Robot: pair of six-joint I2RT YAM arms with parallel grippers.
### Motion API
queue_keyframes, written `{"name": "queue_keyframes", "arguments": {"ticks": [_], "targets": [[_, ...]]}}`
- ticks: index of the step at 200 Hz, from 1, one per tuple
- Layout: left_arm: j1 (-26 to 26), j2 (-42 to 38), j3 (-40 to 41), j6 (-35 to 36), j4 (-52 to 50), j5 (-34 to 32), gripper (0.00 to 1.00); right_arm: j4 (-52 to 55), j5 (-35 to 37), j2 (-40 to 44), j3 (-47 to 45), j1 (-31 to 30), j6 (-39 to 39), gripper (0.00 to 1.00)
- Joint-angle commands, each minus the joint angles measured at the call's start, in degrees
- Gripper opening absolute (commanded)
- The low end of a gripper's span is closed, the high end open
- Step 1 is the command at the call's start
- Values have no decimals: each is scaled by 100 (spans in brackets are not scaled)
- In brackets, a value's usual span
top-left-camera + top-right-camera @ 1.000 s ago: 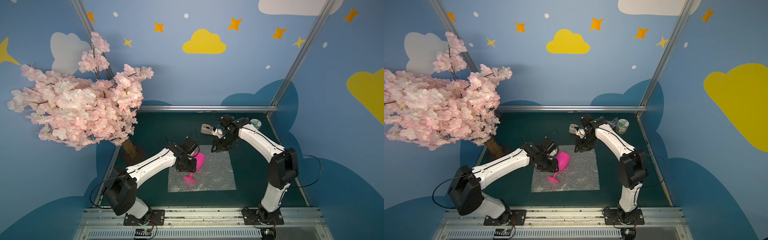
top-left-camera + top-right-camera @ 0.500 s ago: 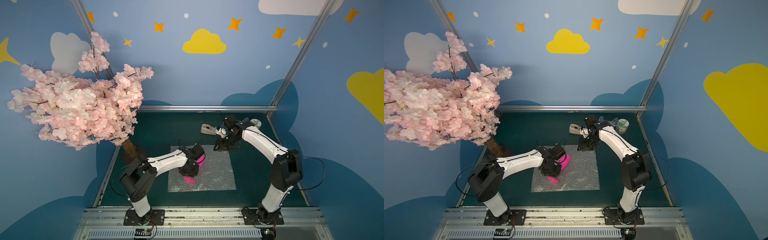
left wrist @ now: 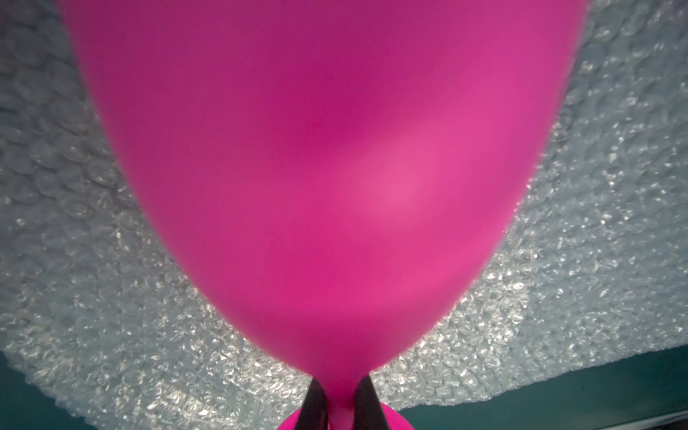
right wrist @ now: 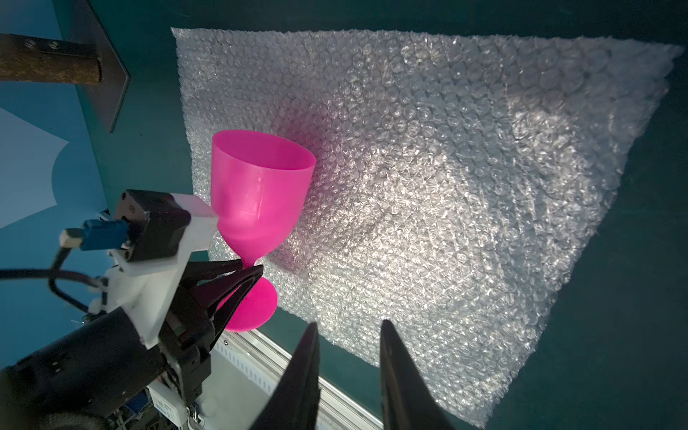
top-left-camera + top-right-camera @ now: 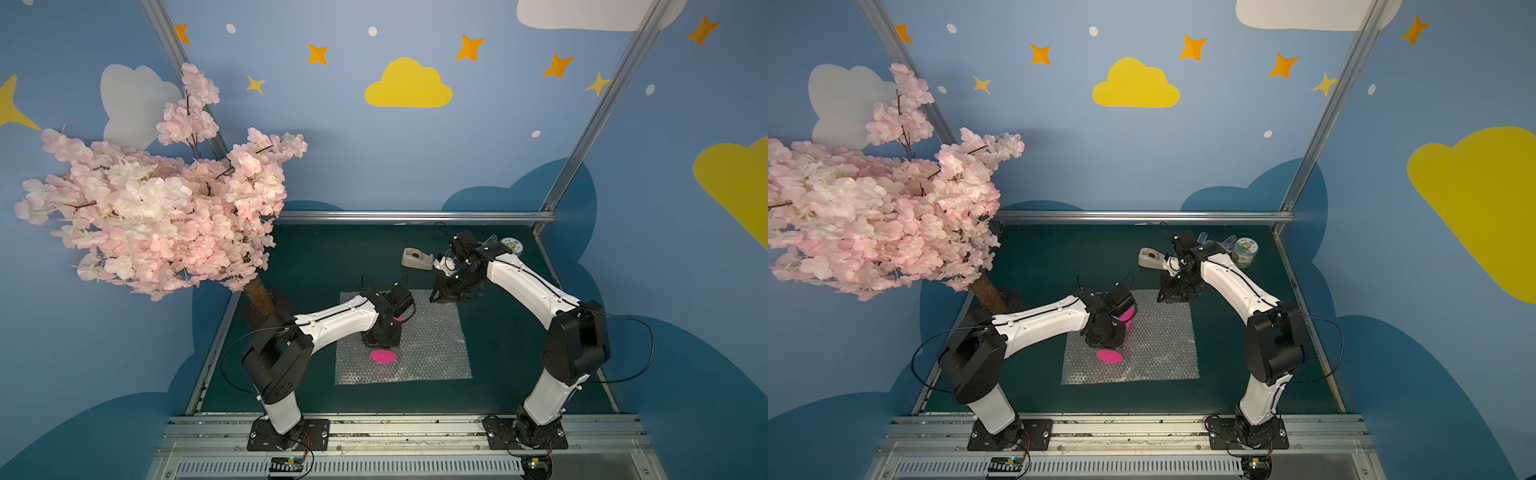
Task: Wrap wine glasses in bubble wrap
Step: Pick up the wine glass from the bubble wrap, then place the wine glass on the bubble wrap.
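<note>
Tabletop [image 5: 324, 257]: dark green, walled on three sides by blue panels painted with clouds and stars.
Bubble wrap [image 5: 428, 349]: one clear sheet lying flat, midway between the left and right edges and closer to the near edge than to the far one. It is open, with no corner folded over in either top view.
Goblet [image 5: 383, 356]: hot pink, over the left half of the sheet. It is tipped, with its round foot toward the near edge and its bowl [image 4: 260, 186] toward the far edge. In both top views the left arm's wrist hides most of the bowl. I cannot tell whether it rests on the sheet or hangs just above it.
Left claw [image 4: 255, 268]: pinching the goblet's thin stem just under the bowl. The left wrist view shows one dark finger [image 3: 315, 405] on each side of the stem.
Blossom tree [image 5: 166, 216]: its trunk stands at the left edge, and its pink crown leans out over the left wall.
Right claw [image 5: 442, 296]: above the sheet's far right corner, fingers [image 4: 305, 372] spread with a gap and nothing between them.
Tape dispenser [image 5: 417, 258]: beige, beyond the sheet, near the far edge.
Can [image 5: 1245, 252]: green and white, upright in the far right corner.
</note>
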State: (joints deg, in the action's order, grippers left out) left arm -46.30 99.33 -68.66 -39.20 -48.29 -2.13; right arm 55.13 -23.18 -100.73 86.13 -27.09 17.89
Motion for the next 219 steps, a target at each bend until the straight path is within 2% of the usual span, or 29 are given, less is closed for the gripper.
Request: {"name": "queue_keyframes", "arguments": {"ticks": [1, 37, 68, 92, 129, 194, 219], "targets": [[-32, -148, -86, -446, -423, -147, 9, 65, -68, 185, -35, 23, -75, 28], [-201, -850, 87, -1375, -912, -475, 10, 18, -151, 194, -55, 24, -57, 28], [-458, -1151, 472, -1829, -900, -597, 10, -61, -195, 194, -135, 19, -48, 28], [-546, -1069, 661, -1817, -593, -621, 11, -107, -212, 129, -140, 17, -40, 28], [-566, -728, 507, -1767, -647, -910, 11, -171, -231, 71, -113, -17, -9, 28], [-590, -289, 479, -1847, -577, -762, 11, -231, -196, 62, -219, -18, 13, 28], [-591, -257, 518, -1819, -527, -788, 20, -231, -183, 46, -214, -17, 8, 29]]}}
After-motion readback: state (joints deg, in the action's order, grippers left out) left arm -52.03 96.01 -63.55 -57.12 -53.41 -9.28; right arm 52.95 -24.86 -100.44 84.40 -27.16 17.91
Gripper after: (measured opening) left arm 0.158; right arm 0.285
